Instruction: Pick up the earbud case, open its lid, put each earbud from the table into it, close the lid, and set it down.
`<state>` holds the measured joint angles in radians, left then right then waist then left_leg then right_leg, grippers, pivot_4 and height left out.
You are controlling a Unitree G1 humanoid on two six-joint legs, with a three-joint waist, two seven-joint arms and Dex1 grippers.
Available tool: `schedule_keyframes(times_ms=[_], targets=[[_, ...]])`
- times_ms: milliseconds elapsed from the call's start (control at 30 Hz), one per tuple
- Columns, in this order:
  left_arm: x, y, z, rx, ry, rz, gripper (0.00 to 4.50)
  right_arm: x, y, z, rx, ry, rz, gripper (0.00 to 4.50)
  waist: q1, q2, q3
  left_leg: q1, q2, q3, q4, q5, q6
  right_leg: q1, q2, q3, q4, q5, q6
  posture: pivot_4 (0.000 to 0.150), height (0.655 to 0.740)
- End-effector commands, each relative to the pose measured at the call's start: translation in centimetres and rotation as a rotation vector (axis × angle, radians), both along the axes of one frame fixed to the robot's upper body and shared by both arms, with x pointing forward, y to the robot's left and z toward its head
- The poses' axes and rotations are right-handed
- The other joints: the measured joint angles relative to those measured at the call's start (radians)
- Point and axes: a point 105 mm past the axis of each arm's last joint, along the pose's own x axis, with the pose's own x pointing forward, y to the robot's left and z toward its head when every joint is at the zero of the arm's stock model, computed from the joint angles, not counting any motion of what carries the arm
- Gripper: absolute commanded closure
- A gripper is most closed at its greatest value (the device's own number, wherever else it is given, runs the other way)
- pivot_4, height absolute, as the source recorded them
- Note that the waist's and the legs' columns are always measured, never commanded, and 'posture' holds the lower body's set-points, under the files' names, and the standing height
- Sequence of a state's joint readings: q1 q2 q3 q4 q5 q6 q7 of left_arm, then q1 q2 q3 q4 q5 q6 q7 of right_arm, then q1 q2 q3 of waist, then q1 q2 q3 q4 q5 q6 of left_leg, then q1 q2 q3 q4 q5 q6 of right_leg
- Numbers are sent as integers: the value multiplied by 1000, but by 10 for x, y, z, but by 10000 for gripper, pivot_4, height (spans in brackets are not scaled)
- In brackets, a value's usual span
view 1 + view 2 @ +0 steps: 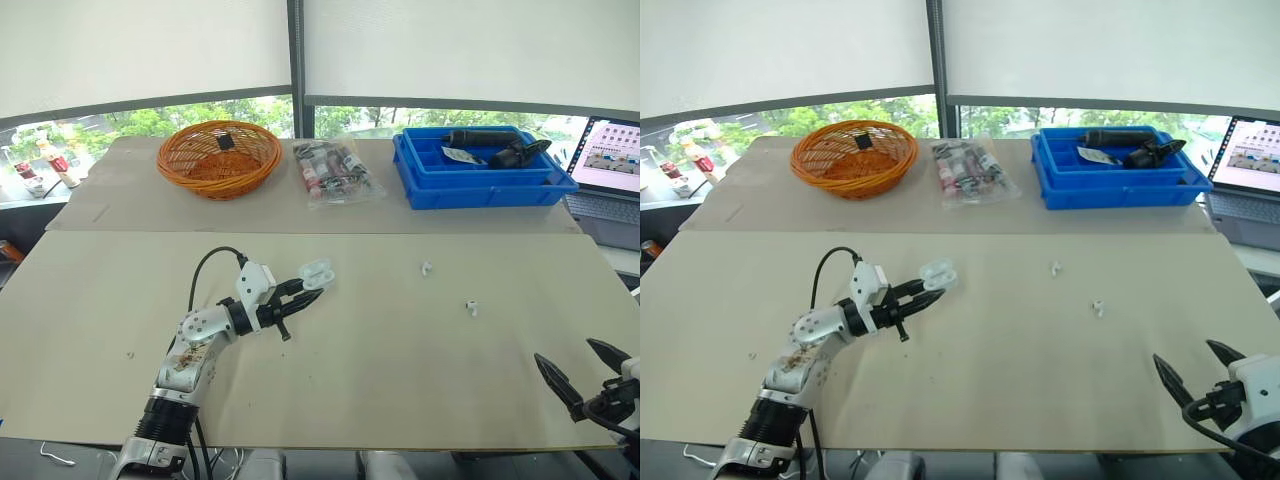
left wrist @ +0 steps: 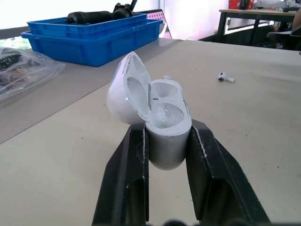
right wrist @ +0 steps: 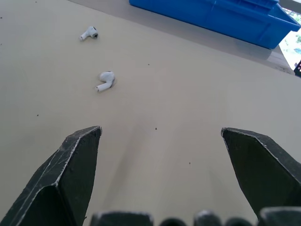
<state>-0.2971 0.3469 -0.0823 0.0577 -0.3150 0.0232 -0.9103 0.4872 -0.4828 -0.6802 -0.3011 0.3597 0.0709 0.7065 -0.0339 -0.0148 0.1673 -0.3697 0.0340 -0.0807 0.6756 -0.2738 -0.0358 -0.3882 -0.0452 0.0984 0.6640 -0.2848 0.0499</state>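
My left gripper is shut on the white earbud case, held just above the table left of centre. The case's lid is flipped open, and both sockets look empty. Two white earbuds lie on the table to the right: one farther back, the other nearer me. The right wrist view shows the same pair, the nearer earbud and the farther earbud. My right gripper stands open at the front right of the table, short of both earbuds.
Along the back of the table stand an orange wicker basket, a clear bag of small items and a blue bin holding dark tools. A laptop sits at the far right.
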Motion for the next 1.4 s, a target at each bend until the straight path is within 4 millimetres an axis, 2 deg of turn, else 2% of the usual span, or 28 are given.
schedule_keyframes(times_ms=[33,233,367,567,700,800,900,1067,1200,1300,1333,1367,1400], targets=[[2,3,11,-6,-54,14,39244,0,-4,9,-20,-31,-8,0,0,0,0,0,0,0,0,0,0,0,0,0,0,0,0,1500,7114],[1,3,11,-1,-58,14,39244,2,-5,6,-68,-13,-10,0,0,0,0,0,0,0,0,0,0,0,0,0,-1,0,0,1500,7114],[-1,3,10,5,-52,15,39244,13,16,14,-54,-17,61,0,-3,0,0,0,0,0,0,0,0,0,0,0,-1,0,0,1500,7114],[-3,-1,7,20,-41,-3,39244,61,72,26,-30,-35,174,0,-11,0,0,0,0,0,0,0,0,0,0,0,0,0,0,1500,7114],[-4,-4,6,25,-41,-15,39244,91,89,24,-7,-4,107,0,-2,0,0,-1,0,-1,0,0,0,0,0,0,0,0,0,1500,7114],[-5,-8,5,24,-36,-21,39244,128,107,17,65,10,45,0,-2,0,0,-2,0,-1,1,0,0,-1,0,-1,-1,0,0,1500,7114],[-6,-9,5,26,-34,-26,39244,155,112,8,108,31,-45,0,-5,0,0,-2,0,-1,0,0,0,-2,-1,0,-1,0,0,1500,7114],[-6,-10,4,29,-32,-27,39244,189,114,0,154,38,-151,0,-3,0,0,-6,-1,-1,-1,0,0,-7,-1,-1,-1,0,0,1500,7114],[-6,-11,5,32,-32,-28,39244,206,115,-7,186,56,-217,0,-9,1,0,-12,0,-1,1,0,-1,-14,-1,-1,3,0,0,1500,7114],[-6,-11,5,34,-31,-28,39244,207,119,-18,206,102,-232,0,-10,1,0,-13,0,-1,1,1,-1,-16,-1,-1,5,0,0,1500,7114],[-6,-10,5,35,-31,-28,39244,207,121,-21,202,114,-230,5813,-10,1,0,-13,0,-1,1,1,-1,-16,-1,-1,5,0,0,1500,7114],[-6,-10,4,37,-31,-28,39244,206,123,-24,202,123,-230,7363,-10,1,0,-13,0,-1,1,1,-1,-16,-1,-1,5,0,0,1500,7114],[-6,-10,4,37,-30,-27,39244,205,124,-25,201,128,-230,11209,-10,1,0,-13,0,-1,1,1,-1,-16,-1,-1,5,0,0,1500,7114]])
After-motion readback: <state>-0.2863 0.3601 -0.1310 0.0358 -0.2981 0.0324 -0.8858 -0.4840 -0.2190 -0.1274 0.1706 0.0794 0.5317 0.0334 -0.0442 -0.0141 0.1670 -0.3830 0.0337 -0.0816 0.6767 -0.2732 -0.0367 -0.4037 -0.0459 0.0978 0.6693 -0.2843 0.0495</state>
